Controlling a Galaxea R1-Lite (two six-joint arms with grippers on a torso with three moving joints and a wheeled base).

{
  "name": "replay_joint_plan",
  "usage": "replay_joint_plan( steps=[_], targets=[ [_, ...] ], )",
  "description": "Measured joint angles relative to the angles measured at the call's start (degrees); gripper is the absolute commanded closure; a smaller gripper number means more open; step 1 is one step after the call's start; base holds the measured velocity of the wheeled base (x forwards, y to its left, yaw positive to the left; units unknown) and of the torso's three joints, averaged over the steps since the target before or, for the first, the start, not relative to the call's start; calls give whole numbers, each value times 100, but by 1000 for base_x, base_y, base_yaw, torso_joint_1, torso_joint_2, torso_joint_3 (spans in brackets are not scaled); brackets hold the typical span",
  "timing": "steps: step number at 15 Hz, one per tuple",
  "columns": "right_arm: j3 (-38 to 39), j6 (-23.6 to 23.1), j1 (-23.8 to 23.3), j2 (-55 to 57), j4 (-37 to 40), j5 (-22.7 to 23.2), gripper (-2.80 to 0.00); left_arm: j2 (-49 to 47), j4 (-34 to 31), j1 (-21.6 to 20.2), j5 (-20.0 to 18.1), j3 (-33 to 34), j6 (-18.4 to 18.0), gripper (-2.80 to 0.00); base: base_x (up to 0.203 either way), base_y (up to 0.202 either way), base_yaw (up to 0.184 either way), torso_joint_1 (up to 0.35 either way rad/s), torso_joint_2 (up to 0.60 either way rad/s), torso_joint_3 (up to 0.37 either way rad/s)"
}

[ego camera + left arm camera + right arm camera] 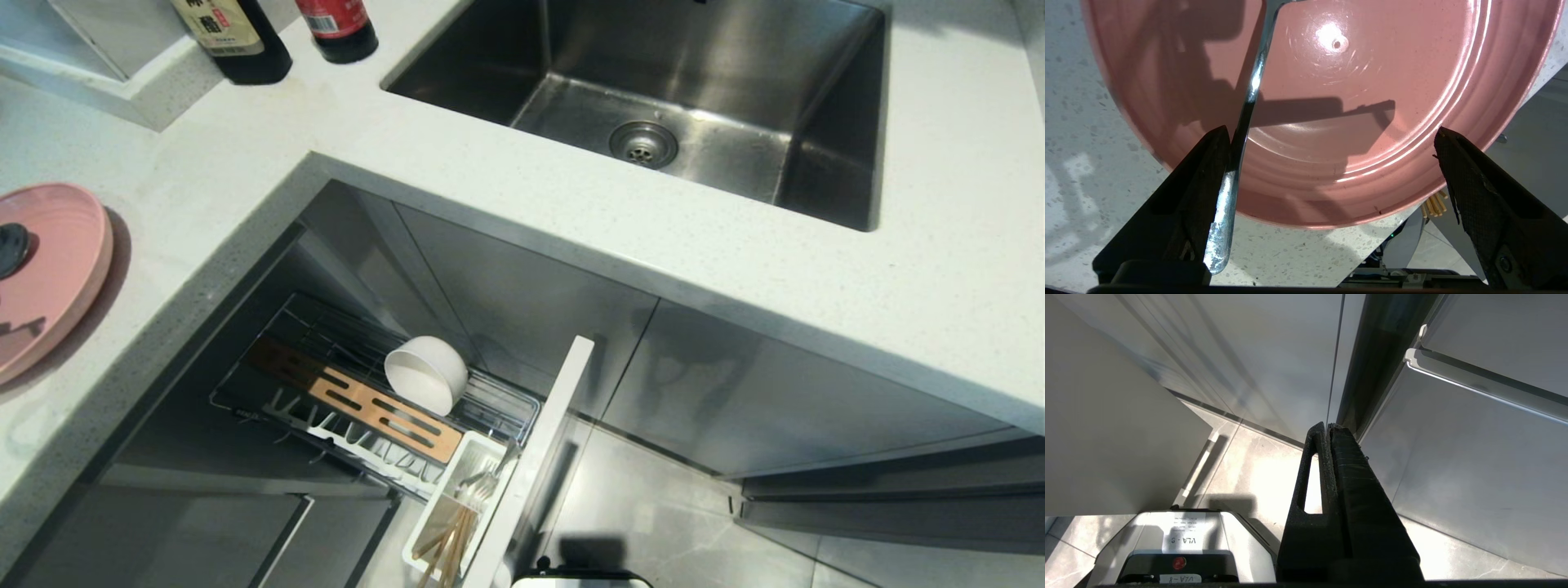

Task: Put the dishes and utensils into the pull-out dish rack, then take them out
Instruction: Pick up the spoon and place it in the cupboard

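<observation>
Fingers of the left hand point(1331, 134) spread wide over pink plate point(1363, 134), gripping nothing.

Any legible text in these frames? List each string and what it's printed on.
"VLA-8": white sticker on the robot base, seen upside down.
A second white sticker above it: starts "VLA-", last character and the fine print unclear.
Dark bottle, cream label: large Chinese characters, cut off, not readable.
Red-labelled bottle: white patch with print, too small to read.
Nothing else carries text.

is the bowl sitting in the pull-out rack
Yes, the cream-white bowl rests tilted on the wire rack, beside the wooden strip.
</observation>
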State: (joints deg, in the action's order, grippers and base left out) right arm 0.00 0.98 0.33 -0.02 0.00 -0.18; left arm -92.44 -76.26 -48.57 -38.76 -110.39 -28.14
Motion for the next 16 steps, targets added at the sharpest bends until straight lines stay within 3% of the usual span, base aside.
replay_joint_plan(
  steps=[16],
  targets=[
    [0, -2, 0, 0, 0, 0, 0, -48, -2, -11, -48, 41, -2, -280, 0, 0, 0, 0, 0, 0]
  ],
)
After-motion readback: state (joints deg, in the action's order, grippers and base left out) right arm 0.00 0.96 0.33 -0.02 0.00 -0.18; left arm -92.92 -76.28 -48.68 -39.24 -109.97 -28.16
